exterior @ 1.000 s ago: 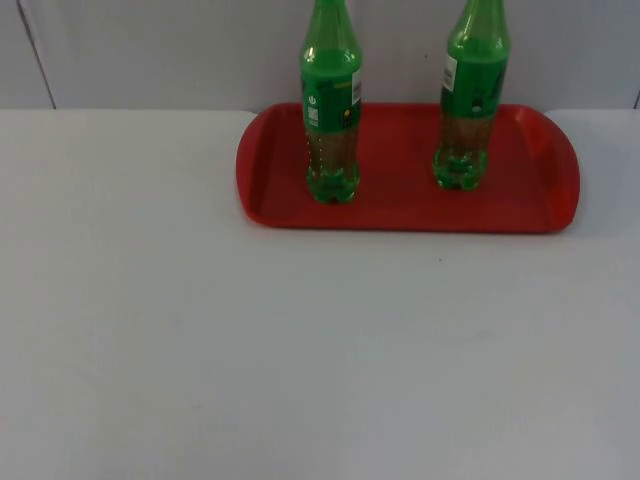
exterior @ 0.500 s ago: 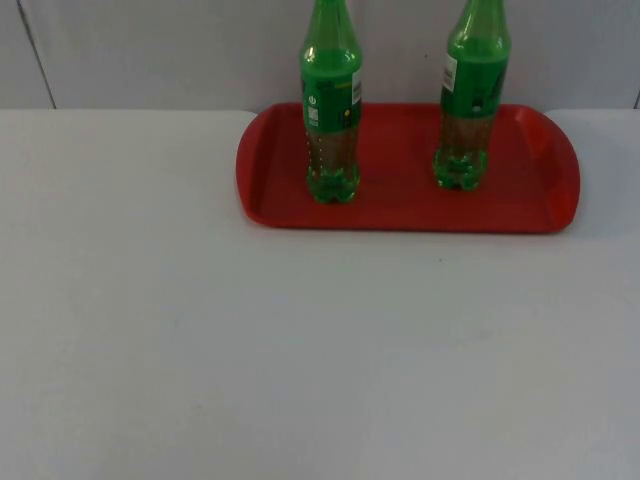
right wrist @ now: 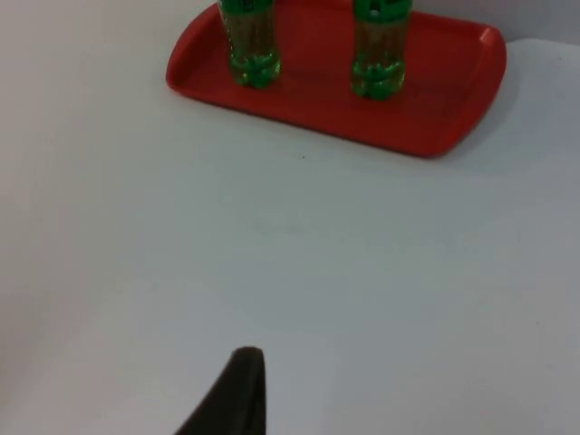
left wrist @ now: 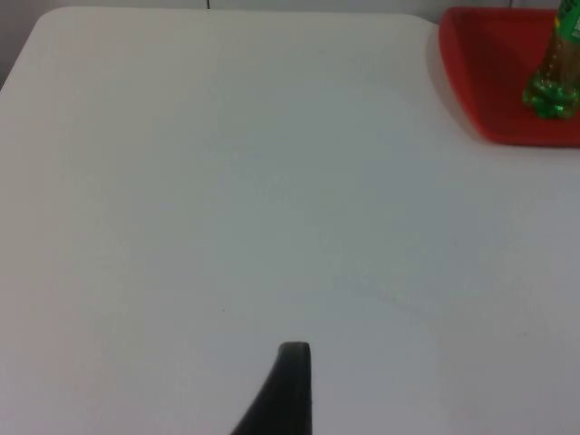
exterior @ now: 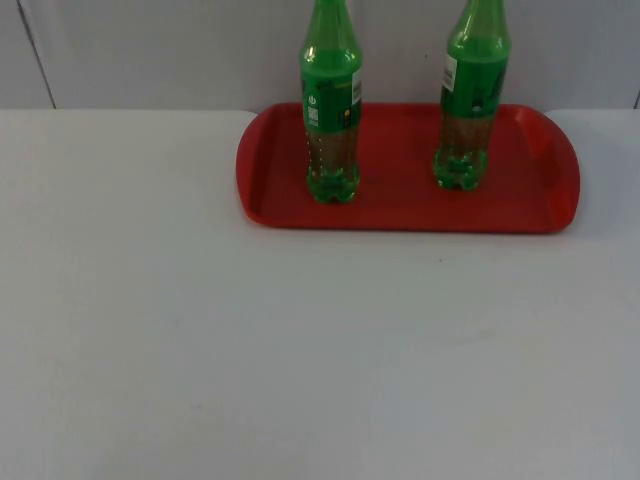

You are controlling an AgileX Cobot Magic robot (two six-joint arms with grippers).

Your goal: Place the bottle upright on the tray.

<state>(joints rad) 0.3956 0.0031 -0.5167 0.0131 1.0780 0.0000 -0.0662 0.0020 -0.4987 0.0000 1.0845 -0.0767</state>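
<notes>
Top view: we find nothing altered against the pictures of a second and half a second ago. The red oval plastic tray [exterior: 408,170] lies at the far side of the white table top [exterior: 300,350], by the grey partition wall [exterior: 150,50]. Two green plastic bottles stand upright on it, the left bottle [exterior: 331,110] and the right bottle [exterior: 469,100], well apart. We judge the placing done, with both arms waiting clear of the tray.

Left wrist view: one black fingertip of the left gripper [left wrist: 288,385] hangs over bare table. The tray's near corner [left wrist: 498,82] and the base of a bottle [left wrist: 551,91] lie well apart from it. We cannot tell whether its fingers are apart or together.

Right wrist view: the right gripper [right wrist: 234,390] likewise hangs over bare table, well apart from the tray [right wrist: 426,109] and both upright bottles [right wrist: 252,41] [right wrist: 379,54]. Again we cannot tell its finger state.
</notes>
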